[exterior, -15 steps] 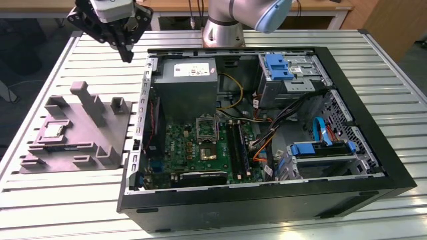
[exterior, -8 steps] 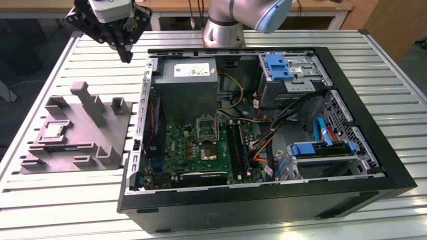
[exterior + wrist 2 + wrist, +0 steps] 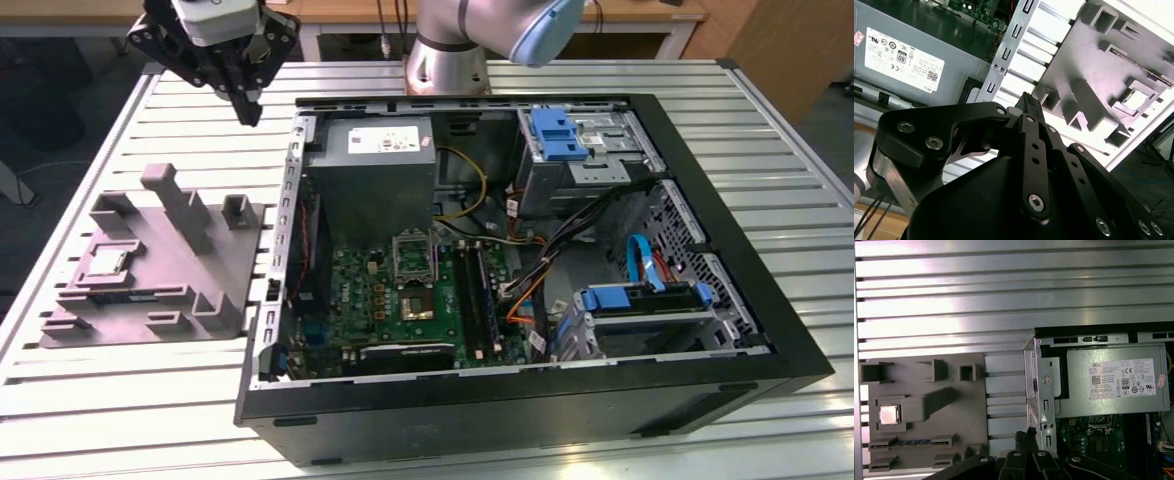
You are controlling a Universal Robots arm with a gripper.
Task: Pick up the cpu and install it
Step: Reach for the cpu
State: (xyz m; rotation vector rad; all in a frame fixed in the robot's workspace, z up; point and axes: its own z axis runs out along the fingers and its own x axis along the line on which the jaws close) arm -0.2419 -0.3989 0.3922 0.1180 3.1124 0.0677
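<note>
So: cpu not picked up, pincer empty

The pincer (image 3: pixel 248 112) hovers over the slatted aluminium table (image 3: pixel 134 400). Its fingers are pressed together with nothing between them. In the exterior view it's at 11 o'clock from the open computer case (image 3: pixel 534 420).

The cpu (image 3: pixel 107 262) lies flat in a square pocket of the grey tray (image 3: pixel 200 290), at 9 o'clock from the case and well apart from the pincer. The pocket is probably there to fix its position for a repeatable grasp.

The cpu is a thin square with a pale shiny metal lid. The tray is matte and moulded, with upright posts and slots.

The green board (image 3: pixel 360 300) lies flat in the case with the socket (image 3: pixel 416 300) facing up. The socket's metal frame looks lifted, likely so the chip can go in from above. A grey sheet-metal power box (image 3: pixel 374 180) sits at 12 o'clock of the socket.
</note>
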